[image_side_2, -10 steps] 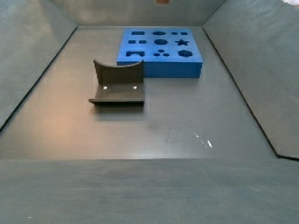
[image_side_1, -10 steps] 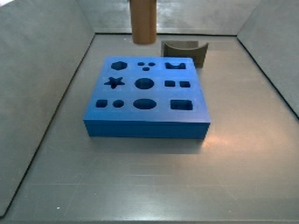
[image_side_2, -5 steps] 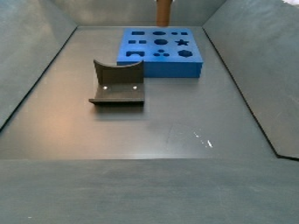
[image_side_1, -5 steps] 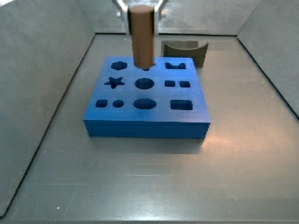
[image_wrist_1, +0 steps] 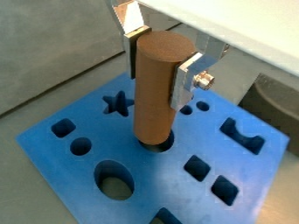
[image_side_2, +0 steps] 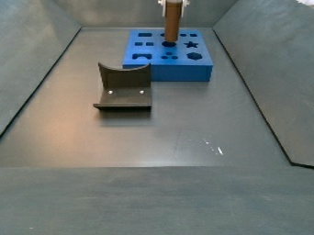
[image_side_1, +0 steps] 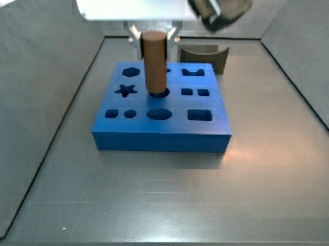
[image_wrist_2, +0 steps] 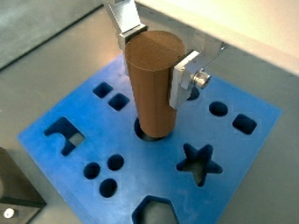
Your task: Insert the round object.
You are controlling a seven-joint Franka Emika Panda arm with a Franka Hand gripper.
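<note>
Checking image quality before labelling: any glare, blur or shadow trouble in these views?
In a side view, a small glare spot on the floor; in a wrist view the tool holding the peg looks sharp; the blue block casts a soft shadow in a side view.

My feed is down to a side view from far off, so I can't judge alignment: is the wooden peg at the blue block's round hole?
Observer: Yes. In both wrist views the wooden peg stands upright with its lower end just above the round hole at the middle of the blue block.
Operator: Is the gripper holding it?
Observer: The gripper is above the block, with its fingers clamped on opposite sides of the peg's upper part.
Operator: Anything close by in the way?
Observer: No. The star-shaped hole beside it is empty, and the dark notched block sits apart, behind the blue block.
</note>
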